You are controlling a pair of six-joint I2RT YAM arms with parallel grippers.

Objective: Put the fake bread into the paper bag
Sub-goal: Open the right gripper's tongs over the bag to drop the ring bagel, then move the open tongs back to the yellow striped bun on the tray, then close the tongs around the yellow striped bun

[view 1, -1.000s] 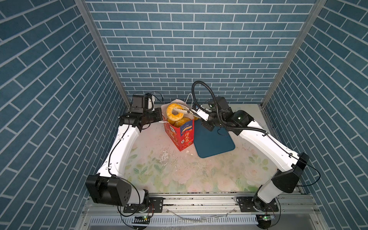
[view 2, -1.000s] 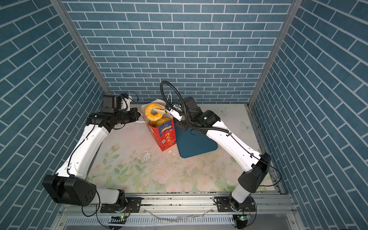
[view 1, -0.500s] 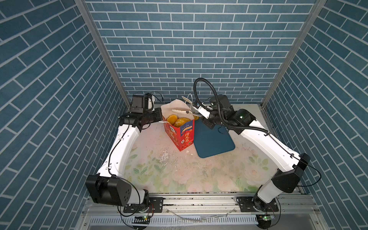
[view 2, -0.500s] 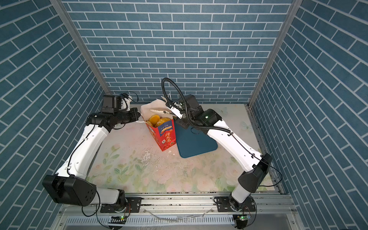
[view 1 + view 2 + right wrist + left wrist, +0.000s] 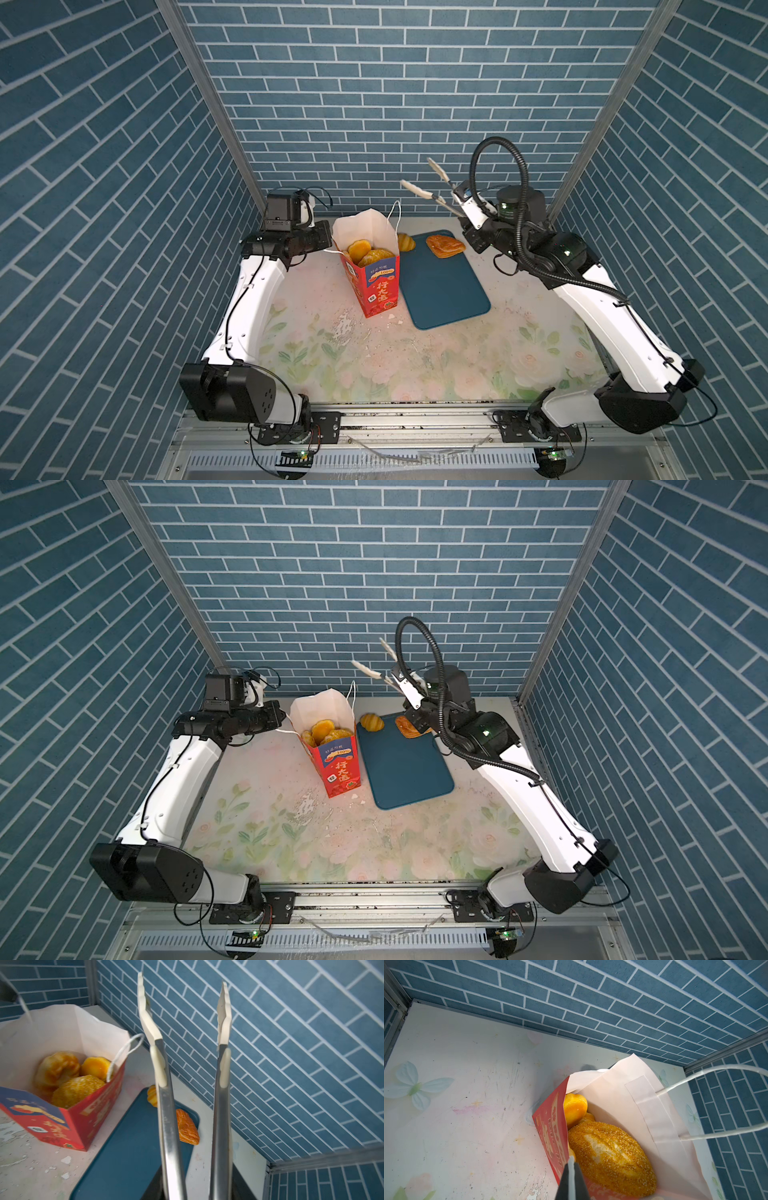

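Pinching paper bag (image 5: 643, 1115) cord (image 5: 571, 1176), left fingers (image 5: 563, 1186) clear only wrist view; right fingers (image 5: 242, 1187) grasp spread tongs (image 5: 166, 1105).

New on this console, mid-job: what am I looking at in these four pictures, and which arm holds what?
Two white robot arms work over a flowered table. Both top views look down on the whole scene; each wrist view rides on one arm. The left pincer is shut on a cord handle of the red paper bag. The right pincer grips metal tongs, their tips apart, empty and raised. Several fake breads already lie in the bag. Two remain outside: a flat pastry on the teal tray and a small bun at the tray's far corner.
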